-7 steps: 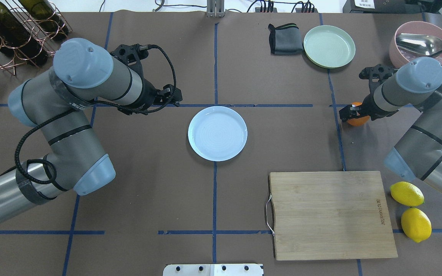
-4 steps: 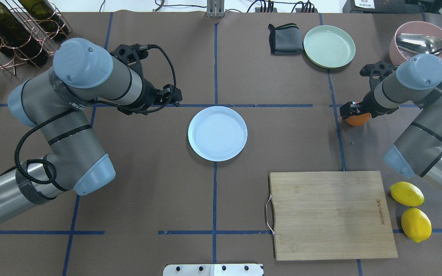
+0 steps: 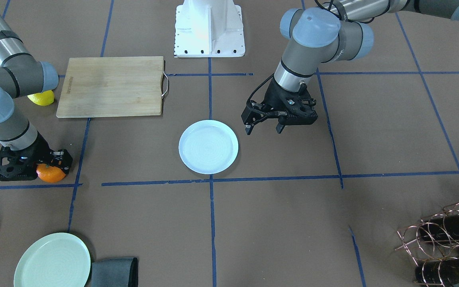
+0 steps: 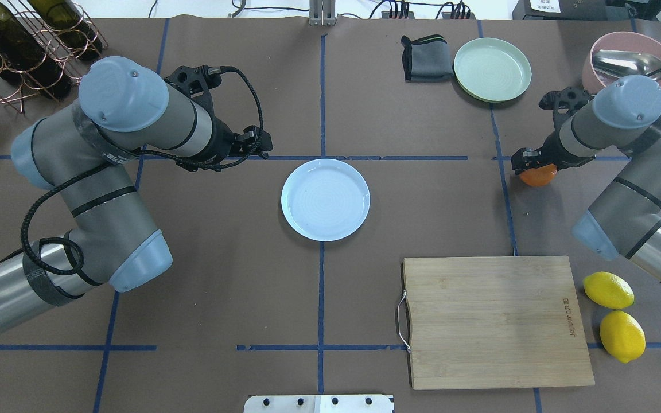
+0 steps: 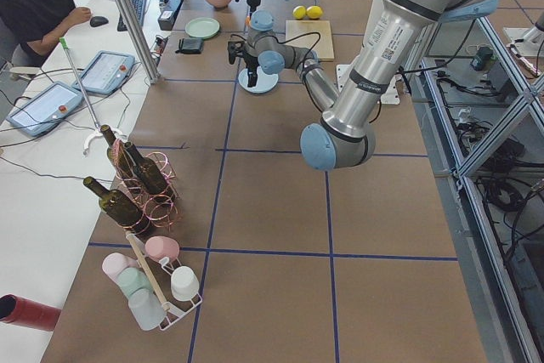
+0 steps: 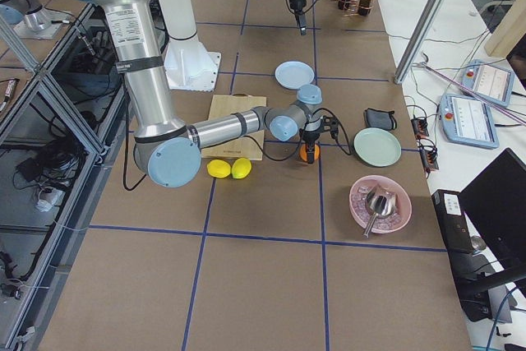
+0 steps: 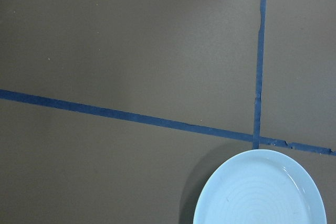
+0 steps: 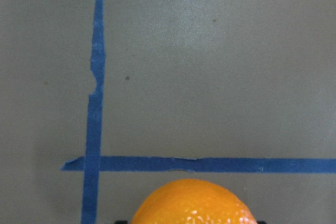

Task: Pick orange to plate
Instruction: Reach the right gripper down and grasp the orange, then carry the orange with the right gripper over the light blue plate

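The orange [image 4: 540, 177] lies on the brown table at the right, just on the near side of a blue tape line. My right gripper [image 4: 530, 163] is low over it and open, with a finger [image 3: 65, 159] at the orange's [image 3: 49, 174] side. The right wrist view shows the orange's [image 8: 191, 203] top at the bottom edge. The pale bluish-white plate [image 4: 325, 199] sits empty at the table's centre, well apart from the orange. My left gripper [image 3: 263, 129] hangs open and empty beside the plate [image 3: 208, 146], whose edge fills the corner of the left wrist view [image 7: 260, 190].
A wooden cutting board [image 4: 497, 321] lies near the front right, two yellow lemons [image 4: 609, 289] beside it. A mint-green plate [image 4: 492, 69] and a grey cloth [image 4: 425, 57] are at the back. A pink bowl with a spoon [image 4: 623, 57] is far right, a bottle rack [image 4: 20, 46] far left.
My right arm has shifted slightly, settling its gripper closer around the orange, which now shows a little farther right. The left arm and the plate have not moved.
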You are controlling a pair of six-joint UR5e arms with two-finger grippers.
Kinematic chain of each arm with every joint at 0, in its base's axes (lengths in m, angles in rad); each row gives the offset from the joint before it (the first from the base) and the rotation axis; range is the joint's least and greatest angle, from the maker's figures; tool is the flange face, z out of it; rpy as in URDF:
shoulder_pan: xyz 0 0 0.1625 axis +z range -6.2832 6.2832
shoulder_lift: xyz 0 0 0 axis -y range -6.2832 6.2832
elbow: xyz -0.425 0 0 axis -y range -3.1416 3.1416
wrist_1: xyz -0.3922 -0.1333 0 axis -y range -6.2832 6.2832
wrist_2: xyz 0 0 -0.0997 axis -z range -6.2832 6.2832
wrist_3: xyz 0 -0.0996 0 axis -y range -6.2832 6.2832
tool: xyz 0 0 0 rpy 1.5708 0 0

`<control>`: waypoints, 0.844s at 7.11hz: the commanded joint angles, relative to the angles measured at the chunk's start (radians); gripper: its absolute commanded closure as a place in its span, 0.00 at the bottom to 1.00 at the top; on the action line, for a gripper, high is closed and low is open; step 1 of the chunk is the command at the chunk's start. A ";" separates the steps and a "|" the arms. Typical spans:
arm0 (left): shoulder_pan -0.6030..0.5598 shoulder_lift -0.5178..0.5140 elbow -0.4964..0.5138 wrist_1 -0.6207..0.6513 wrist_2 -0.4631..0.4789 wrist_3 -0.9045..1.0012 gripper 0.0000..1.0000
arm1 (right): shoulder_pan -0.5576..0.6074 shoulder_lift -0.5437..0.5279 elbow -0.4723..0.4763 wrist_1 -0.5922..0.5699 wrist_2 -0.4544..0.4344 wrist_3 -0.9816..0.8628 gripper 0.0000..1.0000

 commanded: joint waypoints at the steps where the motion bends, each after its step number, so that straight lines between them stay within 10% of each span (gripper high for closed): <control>1: -0.014 -0.001 -0.001 0.000 -0.001 0.001 0.00 | 0.047 0.006 0.074 -0.015 0.054 0.005 1.00; 6: -0.042 0.042 -0.035 0.003 -0.015 0.038 0.00 | -0.059 0.338 0.153 -0.234 0.077 0.338 1.00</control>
